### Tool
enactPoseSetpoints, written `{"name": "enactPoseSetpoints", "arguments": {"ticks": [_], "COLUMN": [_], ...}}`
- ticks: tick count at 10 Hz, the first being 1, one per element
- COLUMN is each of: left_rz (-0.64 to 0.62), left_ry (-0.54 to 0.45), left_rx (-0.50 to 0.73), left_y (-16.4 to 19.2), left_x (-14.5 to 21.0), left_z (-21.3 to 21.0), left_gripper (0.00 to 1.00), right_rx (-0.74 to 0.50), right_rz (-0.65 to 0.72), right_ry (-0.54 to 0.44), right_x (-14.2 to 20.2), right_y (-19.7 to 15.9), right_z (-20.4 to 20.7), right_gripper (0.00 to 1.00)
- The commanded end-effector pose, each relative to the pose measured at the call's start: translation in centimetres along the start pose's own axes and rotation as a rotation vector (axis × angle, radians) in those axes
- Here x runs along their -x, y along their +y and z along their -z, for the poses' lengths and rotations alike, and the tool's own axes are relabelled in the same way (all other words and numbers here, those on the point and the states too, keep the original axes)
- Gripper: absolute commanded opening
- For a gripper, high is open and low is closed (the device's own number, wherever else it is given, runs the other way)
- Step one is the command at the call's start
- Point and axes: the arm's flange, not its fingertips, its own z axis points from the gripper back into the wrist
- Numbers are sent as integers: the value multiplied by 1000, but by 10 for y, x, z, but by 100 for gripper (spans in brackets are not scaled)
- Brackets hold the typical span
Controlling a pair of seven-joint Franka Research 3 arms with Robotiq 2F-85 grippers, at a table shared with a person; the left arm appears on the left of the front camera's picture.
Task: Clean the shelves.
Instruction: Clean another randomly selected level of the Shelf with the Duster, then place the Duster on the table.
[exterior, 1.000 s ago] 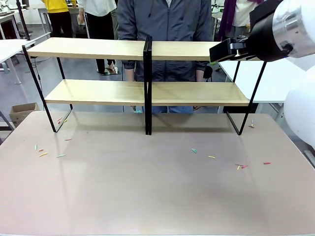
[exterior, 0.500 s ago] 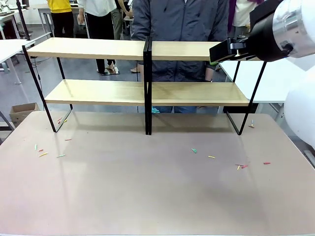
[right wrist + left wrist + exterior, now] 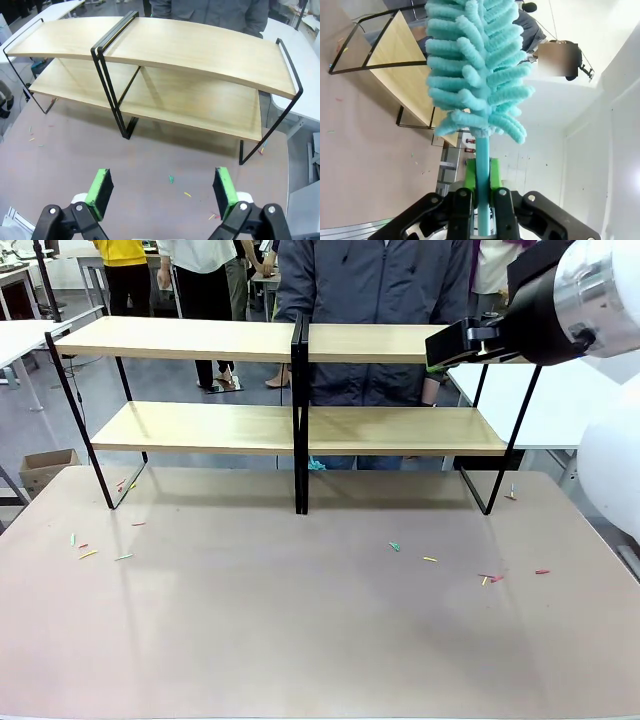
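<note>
Light-wood two-tier shelves [image 3: 300, 425] at table's [image 3: 300, 640] far edge, left gripper [image 3: 481, 192] pinching teal fluffy duster [image 3: 475, 70], right gripper [image 3: 162, 192] spread wide.

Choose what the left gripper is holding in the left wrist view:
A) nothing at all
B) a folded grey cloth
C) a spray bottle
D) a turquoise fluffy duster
D: the left gripper is shut on the handle of the turquoise duster, whose fluffy head rises above it.
</note>
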Motion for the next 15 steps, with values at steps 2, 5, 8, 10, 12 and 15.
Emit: {"name": "enactPoseSetpoints", "arguments": {"ticks": [2,5,8,10,12,15], "left_rz": [11,11,11,1,321,746], "left_ry": [17,17,17,7,455,943], "left_rx": [-4,-4,-4,-1,111,69], "left_y": [-4,-4,-4,-2,-7,15], "left_x": [-3,-3,-3,-3,17,58], "left_z": [-5,-5,-5,-1,-9,34], "left_gripper": [11,11,11,12,12,12], "right_rx": [-4,-4,-4,0,-124,-295], "right_rz": [1,1,1,0,-15,134], "right_ry": [-2,-2,-2,0,52,295], "right_x": [0,0,0,0,12,42], "right_y": [0,0,0,0,-34,-95], "right_z": [0,0,0,0,-38,-12], "right_gripper": [100,100,100,100,100,100]}}
